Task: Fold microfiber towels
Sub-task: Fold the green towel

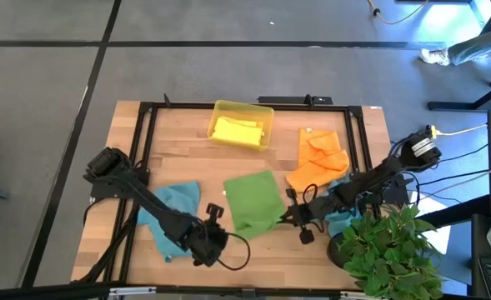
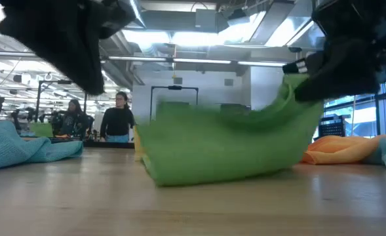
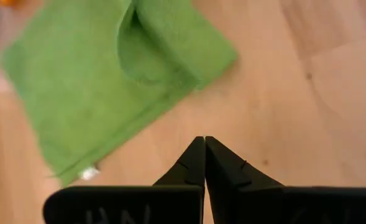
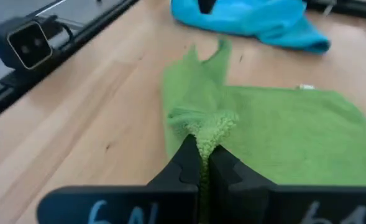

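Green towel point(image 1: 253, 202), frame centre: your right tool point(image 1: 293, 216) is clamped on its corner mid-fold; carry it across next. Left tool point(image 1: 214, 225) is pressed together, empty.

Nothing legible — only partial, cut-off pale marks on the right gripper point(image 4: 199, 157).

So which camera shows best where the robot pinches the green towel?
The right wrist view: the right gripper is shut on the green towel's bunched edge. The high view shows it small, the low view blurred, the left wrist view only the cloth.
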### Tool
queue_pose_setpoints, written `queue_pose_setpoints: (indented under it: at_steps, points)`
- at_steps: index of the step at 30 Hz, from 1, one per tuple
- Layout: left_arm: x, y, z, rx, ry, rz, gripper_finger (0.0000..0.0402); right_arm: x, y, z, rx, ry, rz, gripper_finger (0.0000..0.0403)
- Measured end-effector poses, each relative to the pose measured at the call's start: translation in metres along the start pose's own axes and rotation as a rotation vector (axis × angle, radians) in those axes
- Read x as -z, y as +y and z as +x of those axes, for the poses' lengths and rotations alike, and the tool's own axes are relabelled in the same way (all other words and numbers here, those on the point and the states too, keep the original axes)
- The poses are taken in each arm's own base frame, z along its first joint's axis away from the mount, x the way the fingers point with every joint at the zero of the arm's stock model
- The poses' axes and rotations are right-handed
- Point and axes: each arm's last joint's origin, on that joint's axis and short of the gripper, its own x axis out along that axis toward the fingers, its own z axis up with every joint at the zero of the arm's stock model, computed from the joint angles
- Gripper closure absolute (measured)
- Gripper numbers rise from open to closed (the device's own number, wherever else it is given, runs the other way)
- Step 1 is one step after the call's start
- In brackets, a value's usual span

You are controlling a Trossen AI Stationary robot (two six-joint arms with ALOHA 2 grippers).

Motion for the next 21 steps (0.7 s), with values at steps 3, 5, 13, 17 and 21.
queue_pose_setpoints:
  at_steps: [3, 5, 13, 17, 21]
  points:
    - [0.0, 0.005, 0.003, -0.007, 0.015, -0.013, 0.0401, 0.003, -0.005, 0.002, 0.08, 0.017, 0.006, 0.0402]
    - [-0.002, 0.012, 0.004, -0.029, 0.013, -0.013, 0.0401, 0.002, -0.013, 0.003, 0.127, 0.014, 0.015, 0.0402]
    - [-0.017, 0.045, 0.018, -0.021, -0.059, -0.149, 0.0401, -0.002, -0.031, 0.003, 0.144, -0.001, 0.05, 0.0402]
    - [-0.023, 0.057, 0.033, 0.105, -0.136, -0.211, 0.0377, -0.001, -0.031, 0.003, 0.14, 0.001, 0.047, 0.0402]
    - [-0.014, 0.07, 0.053, 0.183, -0.193, -0.245, 0.0328, -0.002, -0.028, 0.003, 0.131, 0.001, 0.018, 0.0402]
